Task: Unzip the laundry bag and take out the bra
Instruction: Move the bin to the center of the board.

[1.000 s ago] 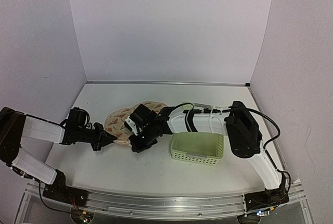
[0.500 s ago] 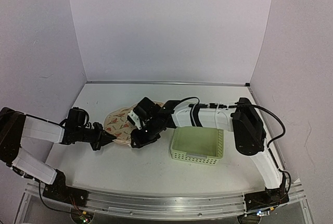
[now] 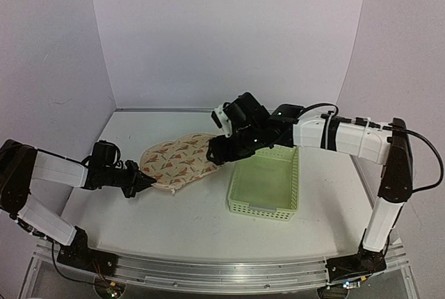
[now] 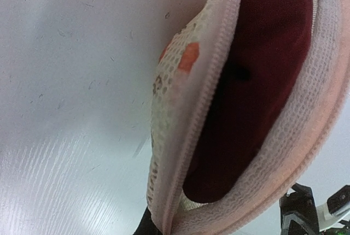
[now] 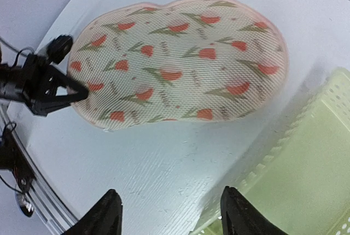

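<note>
The left arm lies low along the left edge of the bench, forearm reaching toward the middle. The left gripper [image 3: 147, 183] has its fingers drawn together to a point on the left rim of the laundry bag [image 3: 179, 160], apparently pinching the fabric there.

The bag lies flat on the bench [image 3: 174, 222], left of centre, between the left edge and the basket, printed side up. In the left wrist view its zip [image 4: 205, 109] gapes at this end, and the dark maroon bra [image 4: 257, 93] shows between the two halves. So the unzipping looks at least partly done, though how far round the rim it runs cannot be told. The bra is not yet out, and that is the step left.

The right arm stretches from the right near corner up and across to the middle. The right gripper [image 5: 172, 214] is raised over the bag's right end, fingers wide apart and holding nothing.

The pale green slatted basket [image 3: 240, 208] sits right of centre, just beside the bag.
</note>
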{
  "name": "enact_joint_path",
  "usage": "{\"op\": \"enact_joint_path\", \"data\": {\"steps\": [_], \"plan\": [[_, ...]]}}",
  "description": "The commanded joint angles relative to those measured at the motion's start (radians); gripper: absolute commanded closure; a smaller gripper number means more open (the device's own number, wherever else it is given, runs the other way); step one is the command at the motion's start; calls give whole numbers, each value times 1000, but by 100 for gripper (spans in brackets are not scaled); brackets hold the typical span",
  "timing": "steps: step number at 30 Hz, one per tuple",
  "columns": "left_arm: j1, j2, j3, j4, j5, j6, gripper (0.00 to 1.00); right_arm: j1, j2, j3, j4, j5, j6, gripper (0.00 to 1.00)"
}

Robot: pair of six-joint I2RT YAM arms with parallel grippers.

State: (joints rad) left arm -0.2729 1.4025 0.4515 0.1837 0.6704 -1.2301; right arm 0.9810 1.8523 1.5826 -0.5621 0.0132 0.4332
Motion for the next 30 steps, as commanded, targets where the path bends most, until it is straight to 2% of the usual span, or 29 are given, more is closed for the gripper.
{"op": "enact_joint_path", "data": {"steps": [1, 2, 8, 14, 22, 30], "plan": [[7, 11, 54, 48, -4, 20, 100, -38, -68, -96, 42, 124, 106, 33], [8, 14, 57, 48, -3, 22, 100, -38, -70, -111, 46, 146, 132, 29], [9, 30, 70, 48, 3, 33, 100, -38, -21, -125, 49, 240, 258, 22], [8, 31, 72, 48, 3, 35, 100, -39, 60, -99, 48, 327, 356, 22], [8, 30, 64, 48, -2, 38, 100, -43, 150, -53, 43, 376, 425, 31], [9, 34, 67, 48, 6, 44, 100, -49, 206, -3, 35, 368, 420, 47]]}}
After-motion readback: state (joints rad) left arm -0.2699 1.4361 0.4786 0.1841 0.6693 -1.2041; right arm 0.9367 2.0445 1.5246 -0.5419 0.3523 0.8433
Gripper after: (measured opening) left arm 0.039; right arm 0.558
